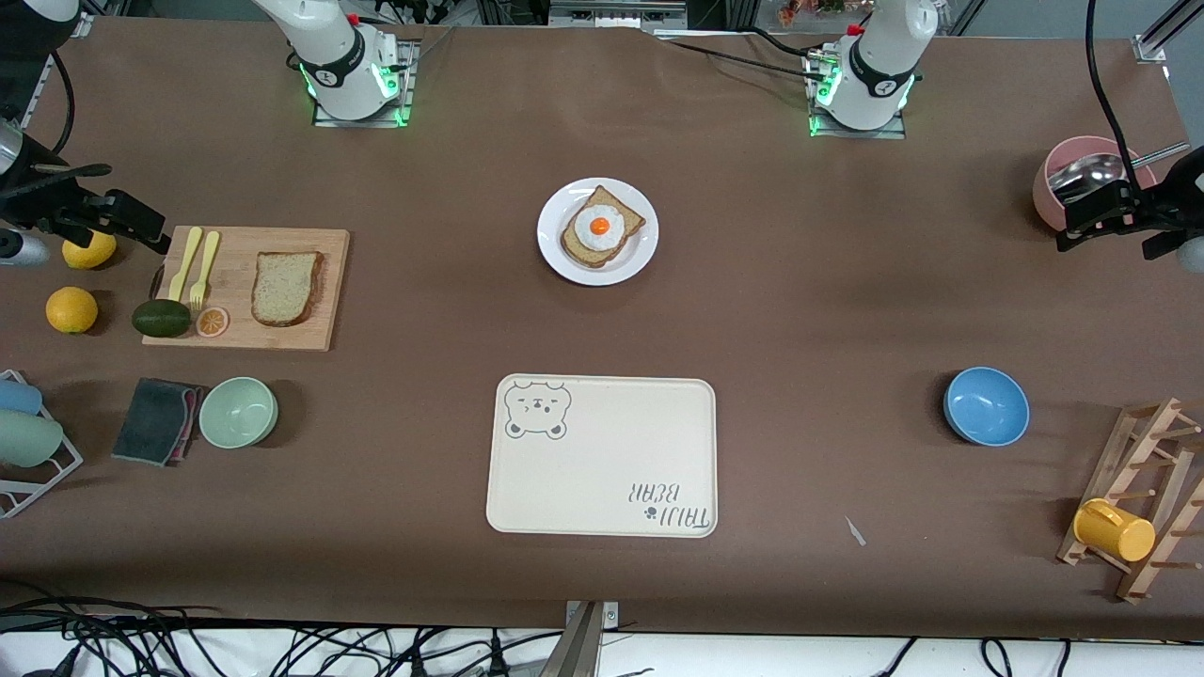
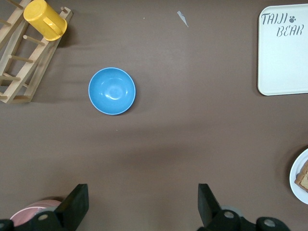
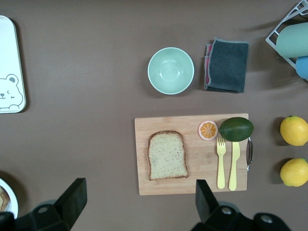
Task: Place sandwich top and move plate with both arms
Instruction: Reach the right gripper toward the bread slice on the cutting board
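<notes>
The cream tray (image 1: pixel 602 456) carries a bear face in one corner and the words "TAIJI BEAR" with a paw mark in the corner diagonal to it; it lies near the table edge closest to the front camera, midway along it. The round white plate (image 1: pixel 597 231) sits farther from that camera, at mid-table between the two bases, holding a bread slice with a fried egg (image 1: pixel 599 226). The sandwich top (image 1: pixel 286 288), a plain speckled slice, lies flat on the wooden cutting board (image 1: pixel 246 289) toward the right arm's end of the table, beside a yellow fork and knife, an orange slice (image 1: pixel 212 322) and an avocado (image 1: pixel 161 318).

The right gripper (image 3: pixel 137 204) hangs raised over that end of the table, looking down on the board, its fingers spread wide and holding nothing. The left gripper (image 2: pixel 142 207) hangs raised over the left arm's end, above a pink bowl (image 1: pixel 1082 179), with the blue bowl (image 2: pixel 111 91) on the table in its wrist view; its fingers are likewise spread and empty.
</notes>
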Tool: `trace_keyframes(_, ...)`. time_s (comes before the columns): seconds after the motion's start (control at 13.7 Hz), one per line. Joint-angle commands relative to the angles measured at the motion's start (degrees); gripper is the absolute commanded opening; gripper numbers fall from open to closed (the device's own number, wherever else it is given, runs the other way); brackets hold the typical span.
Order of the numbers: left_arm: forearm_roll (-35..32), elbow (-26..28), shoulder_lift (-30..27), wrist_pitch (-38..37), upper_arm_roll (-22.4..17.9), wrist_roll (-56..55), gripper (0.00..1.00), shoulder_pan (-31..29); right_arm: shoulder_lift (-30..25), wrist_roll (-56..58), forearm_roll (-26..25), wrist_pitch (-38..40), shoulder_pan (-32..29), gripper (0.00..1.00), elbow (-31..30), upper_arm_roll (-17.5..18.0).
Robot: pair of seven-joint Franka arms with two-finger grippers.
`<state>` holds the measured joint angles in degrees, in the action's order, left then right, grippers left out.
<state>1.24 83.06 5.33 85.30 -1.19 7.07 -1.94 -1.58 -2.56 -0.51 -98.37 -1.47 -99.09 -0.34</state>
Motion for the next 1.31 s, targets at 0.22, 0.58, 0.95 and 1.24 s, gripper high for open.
trace_keyframes(0.22,1.75,1.14,-0.85,1.09,0.31,-0.12,1.0,-0.26,-1.15,-0.69,-0.29,-0.51,-0.2,1.0,-1.28,0.34)
trace_keyframes(0.58,1.84,1.14,-0.67,1.53,0.48,-0.39,1.0,-0.08,-0.88,-0.69,-0.29,-0.6,-0.2,1.0,-1.19,0.43)
trace_keyframes(0.95,1.57,1.58,-0.67,1.89,1.1,-1.0,1.0,-0.08,-0.88,-0.69,-0.63,-0.25,-0.2,1.0,-1.19,0.43)
trace_keyframes(1.24,1.13,1.76,-0.76,1.45,2.07,-2.23,1.0,-0.08,-0.36,-1.66,-0.55,-0.16,-0.12,1.0,-0.49,0.43)
